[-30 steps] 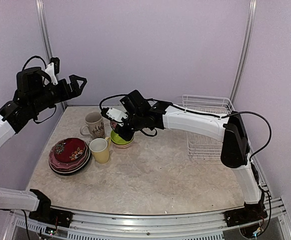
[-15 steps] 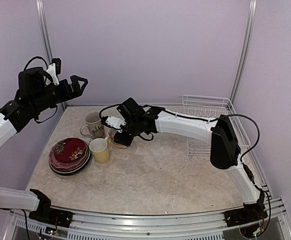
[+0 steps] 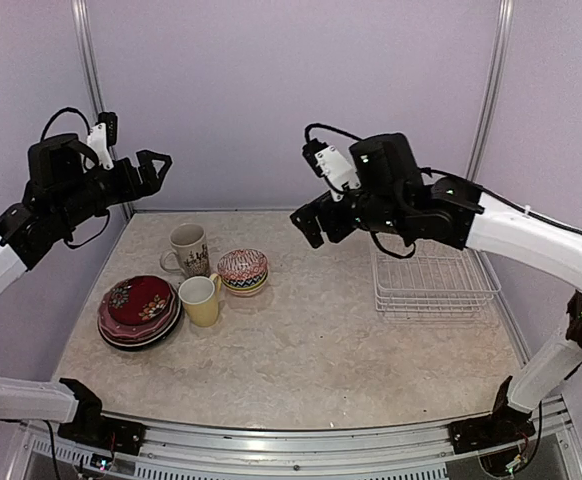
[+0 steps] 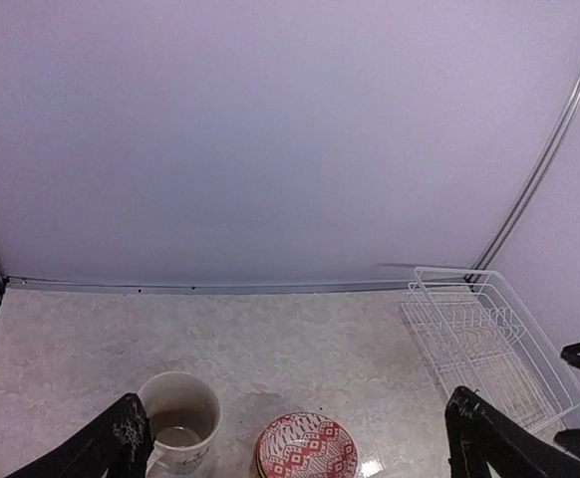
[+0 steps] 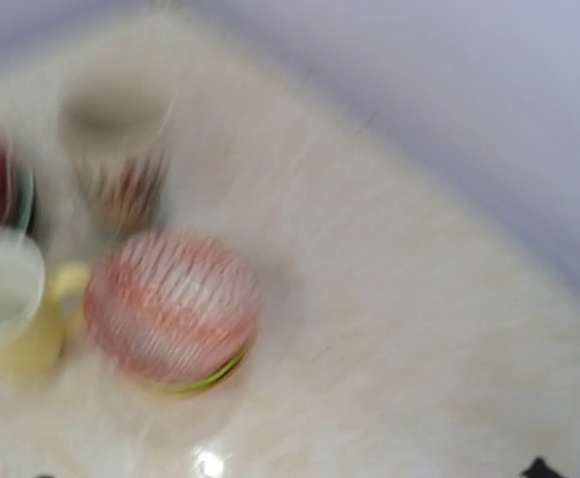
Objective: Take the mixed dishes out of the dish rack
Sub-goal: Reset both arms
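The white wire dish rack (image 3: 433,290) (image 4: 479,339) stands at the right with nothing in it. The mixed dishes sit on the table's left side: a stack of plates with a red one on top (image 3: 138,300), a pale-yellow mug (image 3: 200,300) (image 5: 6,309), a beige patterned mug (image 3: 188,248) (image 4: 177,423), and a red-patterned bowl (image 3: 243,265) (image 4: 305,450) (image 5: 170,304) nested on a lime-green bowl (image 5: 210,373). My right gripper (image 3: 309,225) hangs open and bare, high above the table between the bowls and the rack. My left gripper (image 3: 156,168) (image 4: 298,413) is open, raised at the far left.
Lilac walls with metal corner posts (image 3: 486,100) close in the back and sides. The right wrist view is blurred by motion. A metal rail (image 3: 301,440) runs along the table's near edge.
My right gripper opened, left the patterned bowl nested on the lime-green bowl, and rose up and back to the right. The left arm has barely moved.
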Available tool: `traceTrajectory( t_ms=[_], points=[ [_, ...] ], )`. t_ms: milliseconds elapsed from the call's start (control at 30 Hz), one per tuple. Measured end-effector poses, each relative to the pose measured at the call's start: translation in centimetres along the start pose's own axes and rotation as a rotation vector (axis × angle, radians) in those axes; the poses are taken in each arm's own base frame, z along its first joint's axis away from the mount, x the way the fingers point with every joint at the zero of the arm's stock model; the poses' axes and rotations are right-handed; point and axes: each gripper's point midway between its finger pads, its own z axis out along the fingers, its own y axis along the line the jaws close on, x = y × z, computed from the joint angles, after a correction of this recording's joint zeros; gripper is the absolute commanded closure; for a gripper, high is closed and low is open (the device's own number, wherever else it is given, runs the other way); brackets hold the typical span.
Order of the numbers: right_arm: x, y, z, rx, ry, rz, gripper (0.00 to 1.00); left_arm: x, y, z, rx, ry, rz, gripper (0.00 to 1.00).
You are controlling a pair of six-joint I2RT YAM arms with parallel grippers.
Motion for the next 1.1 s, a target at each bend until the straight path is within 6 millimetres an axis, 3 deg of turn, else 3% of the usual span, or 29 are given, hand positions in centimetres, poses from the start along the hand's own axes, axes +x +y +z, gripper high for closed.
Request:
traceTrajectory(
  t_ms=[100,200,367,400,467,667,1100],
  points=[
    [-2.4,-3.8,-7.3,0.085,-0.143,0.095,0.0,-1.5,-0.9,-1.7,0.035,-0.038,0.018,0.01],
    [-2.4,-7.4,-13.7,0.179,-0.245,0.173,0.0,-4.3,-2.0,-4.0,0.081,-0.099,0.02,0.01],
    [-1.6,-11.3,-20.4,0.307,-0.344,0.245,0.0,-8.7,-3.1,-8.3,0.13,-0.224,0.019,0.01],
    [-2.0,-12.9,-23.6,0.353,-0.41,0.274,0.0,-9.5,-2.9,-9.6,0.125,-0.259,0.022,0.01],
    [-2.3,-14.0,-26.0,0.381,-0.46,0.289,0.0,-10.0,-2.7,-10.5,0.111,-0.285,0.035,0.01],
    [-3.1,-15.8,-29.8,0.444,-0.545,0.297,0.0,-10.6,-1.9,-11.1,0.06,-0.31,0.066,0.01],
    [-3.5,-16.7,-31.3,0.499,-0.561,0.265,0.0,-10.6,0.0,-12.5,-0.036,-0.35,0.081,0.01]
  ],
)
